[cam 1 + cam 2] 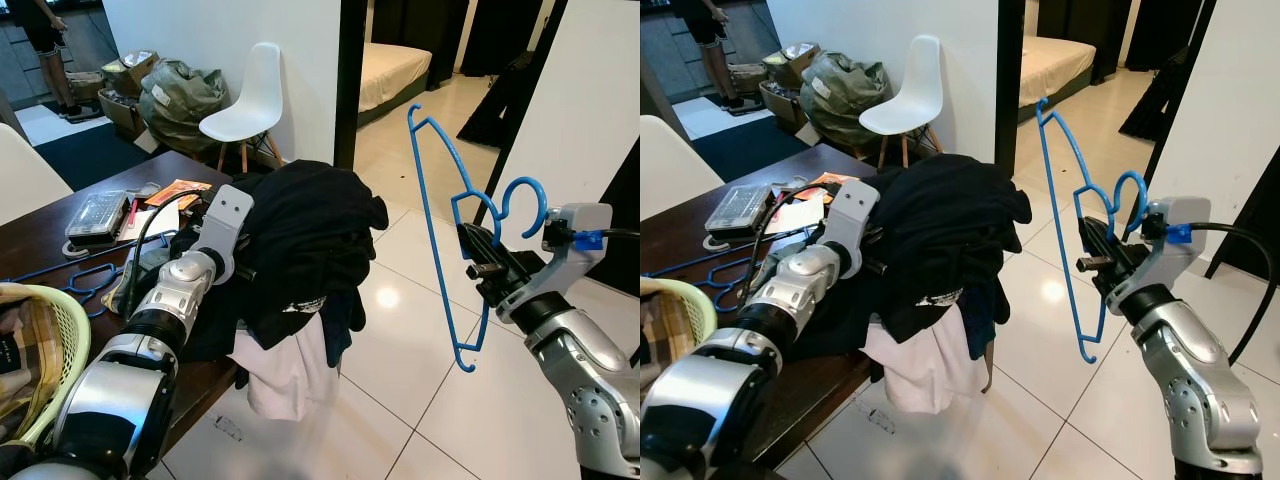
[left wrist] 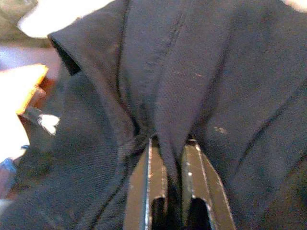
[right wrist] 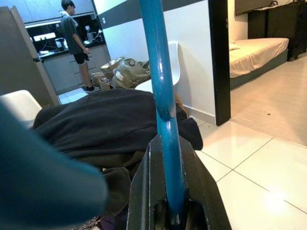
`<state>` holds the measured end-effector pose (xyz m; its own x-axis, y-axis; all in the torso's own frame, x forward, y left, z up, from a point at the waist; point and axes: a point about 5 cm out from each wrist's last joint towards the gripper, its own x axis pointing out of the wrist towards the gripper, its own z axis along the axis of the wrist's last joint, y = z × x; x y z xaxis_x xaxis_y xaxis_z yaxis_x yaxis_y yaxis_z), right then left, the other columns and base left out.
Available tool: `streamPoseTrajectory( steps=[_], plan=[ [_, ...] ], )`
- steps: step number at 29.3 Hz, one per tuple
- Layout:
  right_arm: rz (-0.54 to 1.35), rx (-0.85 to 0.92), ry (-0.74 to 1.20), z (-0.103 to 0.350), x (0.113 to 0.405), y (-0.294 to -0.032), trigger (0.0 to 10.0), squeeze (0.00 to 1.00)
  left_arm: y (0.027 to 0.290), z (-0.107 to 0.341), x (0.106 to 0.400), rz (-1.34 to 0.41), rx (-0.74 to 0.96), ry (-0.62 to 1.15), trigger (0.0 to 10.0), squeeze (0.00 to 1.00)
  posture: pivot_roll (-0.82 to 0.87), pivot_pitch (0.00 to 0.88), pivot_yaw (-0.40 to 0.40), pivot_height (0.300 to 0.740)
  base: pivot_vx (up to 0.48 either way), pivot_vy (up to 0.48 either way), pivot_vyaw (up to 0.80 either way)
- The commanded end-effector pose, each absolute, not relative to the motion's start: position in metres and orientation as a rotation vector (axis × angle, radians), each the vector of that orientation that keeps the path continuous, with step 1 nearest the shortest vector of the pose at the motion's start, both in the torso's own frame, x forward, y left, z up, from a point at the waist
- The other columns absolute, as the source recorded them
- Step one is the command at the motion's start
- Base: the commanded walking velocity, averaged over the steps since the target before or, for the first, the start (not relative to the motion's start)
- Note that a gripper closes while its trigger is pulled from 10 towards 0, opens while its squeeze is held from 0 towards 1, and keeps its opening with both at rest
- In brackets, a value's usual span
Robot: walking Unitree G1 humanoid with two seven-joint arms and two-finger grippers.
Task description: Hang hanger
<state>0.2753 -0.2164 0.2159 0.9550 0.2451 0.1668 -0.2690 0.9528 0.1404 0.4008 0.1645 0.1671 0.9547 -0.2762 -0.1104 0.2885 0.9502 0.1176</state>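
A white-tiled floor (image 1: 420, 400) runs from a dark wooden table (image 1: 40, 235) toward a doorway with a bed (image 1: 390, 70) beyond; a white chair (image 1: 245, 100) stands by the wall. In the left eye view, the right end effector (image 1: 483, 262) holds a blue hanger (image 1: 432, 210) upright in the air over the floor, well clear of the table's edge, the hook curling above the wrist. The left end effector (image 2: 167, 158) is buried in a heap of black clothing (image 1: 305, 245) draped over the table's near corner, a white garment (image 1: 290, 375) hanging beneath. A yellow basket (image 1: 50, 340) sits at the table's left edge.

The left wrist view shows both black fingers (image 2: 141, 191) pinching a fold of the dark fabric.

The right wrist view shows the fingers clamped on the hanger's blue bar; a person (image 3: 74, 43) stands far back.
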Motion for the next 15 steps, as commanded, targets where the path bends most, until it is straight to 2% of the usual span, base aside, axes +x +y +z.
streamPoseTrajectory(
  steps=[1,2,3,4,5,6,7,8,11,13,14,15],
  plan=[
    [0.263,0.184,-0.151,0.212,0.273,-0.215,10.0,0.0,0.168,0.212,0.41,-0.307,-0.084,-0.051,0.0,0.0,-0.19,0.0,0.032,0.74,0.0,0.0,0.0],
    [0.266,0.193,-0.15,0.211,0.273,-0.213,10.0,0.0,0.168,0.246,0.413,-0.341,-0.199,-0.172,0.0,0.0,-0.19,0.0,0.032,0.74,0.0,0.0,0.0],
    [0.266,0.193,-0.15,0.211,0.273,-0.213,10.0,0.0,0.168,0.246,0.413,-0.341,-0.199,-0.172,0.0,0.0,-0.19,0.0,0.032,0.74,0.0,0.0,0.0],
    [0.273,0.2,-0.151,0.209,0.274,-0.211,10.0,0.0,0.168,0.287,0.412,-0.395,-0.268,-0.315,0.0,0.0,-0.18,0.0,0.035,0.74,0.0,0.0,0.0],
    [0.273,0.2,-0.151,0.209,0.274,-0.211,10.0,0.0,0.168,0.287,0.412,-0.395,-0.268,-0.315,0.0,0.0,-0.18,0.0,0.035,0.74,0.0,0.0,0.0],
    [0.278,0.206,-0.152,0.208,0.274,-0.209,10.0,0.0,0.169,0.312,0.408,-0.434,-0.3,-0.401,0.0,0.0,-0.18,0.0,0.035,0.74,0.0,0.0,0.0],
    [0.282,0.216,-0.156,0.207,0.275,-0.207,10.0,0.0,0.17,0.347,0.4,-0.472,-0.279,-0.525,0.0,0.0,-0.17,0.0,0.039,0.74,0.0,0.0,0.0],
    [0.282,0.216,-0.156,0.207,0.275,-0.207,10.0,0.0,0.17,0.347,0.4,-0.472,-0.279,-0.525,0.0,0.0,-0.17,0.0,0.039,0.74,0.0,0.0,0.0],
    [0.286,0.243,-0.168,0.206,0.278,-0.204,10.0,0.0,0.182,0.421,0.367,-0.499,-0.206,-0.797,0.0,0.0,-0.15,0.0,0.045,0.74,0.0,0.0,0.0],
    [0.286,0.243,-0.168,0.206,0.278,-0.204,10.0,0.0,0.182,0.421,0.367,-0.499,-0.206,-0.797,0.0,0.0,-0.15,0.0,0.045,0.74,0.0,0.0,0.0],
    [0.291,0.252,-0.172,0.206,0.279,-0.202,10.0,0.0,0.194,0.442,0.354,-0.45,-0.155,-0.886,0.0,0.0,-0.14,0.0,0.044,0.74,0.0,0.0,0.0],
    [0.291,0.252,-0.172,0.206,0.279,-0.202,10.0,0.0,0.194,0.442,0.354,-0.45,-0.155,-0.886,0.0,0.0,-0.14,0.0,0.044,0.74,0.0,0.0,0.0]
  ],
)
